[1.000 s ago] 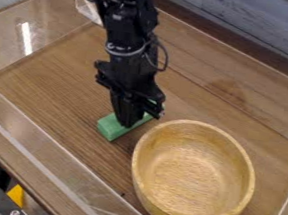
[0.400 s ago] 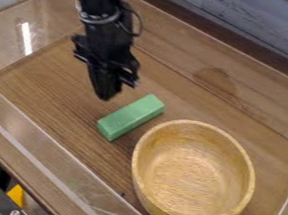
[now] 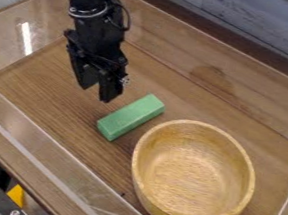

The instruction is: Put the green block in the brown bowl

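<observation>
The green block point(image 3: 131, 116) lies flat on the wooden table, a slanted bar just left of the brown bowl point(image 3: 194, 174). The bowl is a large tan wooden one at the lower right, with nothing inside it. My gripper point(image 3: 94, 84) hangs from the black arm, pointing down, up and to the left of the block. Its two fingers stand apart with nothing between them. It does not touch the block.
Clear plastic walls point(image 3: 43, 171) fence the table at the front and left. A pale panelled wall point(image 3: 253, 19) runs along the back. Bare wood lies behind the bowl and to the right.
The gripper moved left, away from the block it stood over, and its fingers went from shut to open. The block now shows in full.
</observation>
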Controlling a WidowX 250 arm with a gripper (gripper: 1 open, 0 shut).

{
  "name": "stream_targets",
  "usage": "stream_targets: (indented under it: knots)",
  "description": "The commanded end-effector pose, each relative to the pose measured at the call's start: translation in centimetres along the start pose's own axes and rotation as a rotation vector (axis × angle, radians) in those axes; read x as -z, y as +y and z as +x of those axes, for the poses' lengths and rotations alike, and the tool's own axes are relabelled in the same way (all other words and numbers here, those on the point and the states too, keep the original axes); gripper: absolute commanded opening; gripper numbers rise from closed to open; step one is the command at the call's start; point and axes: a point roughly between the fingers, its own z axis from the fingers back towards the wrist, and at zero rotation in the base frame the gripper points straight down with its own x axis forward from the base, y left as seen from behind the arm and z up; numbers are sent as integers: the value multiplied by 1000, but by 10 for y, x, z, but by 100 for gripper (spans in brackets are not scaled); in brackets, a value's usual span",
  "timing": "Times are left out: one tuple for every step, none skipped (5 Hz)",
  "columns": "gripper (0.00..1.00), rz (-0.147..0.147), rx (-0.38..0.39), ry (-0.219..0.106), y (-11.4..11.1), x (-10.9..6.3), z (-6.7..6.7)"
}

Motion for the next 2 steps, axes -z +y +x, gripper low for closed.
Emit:
stream_targets:
  knots:
    - [100,32,26,-60,7,-13,8]
    - [100,29,50,-59,6,-10,6]
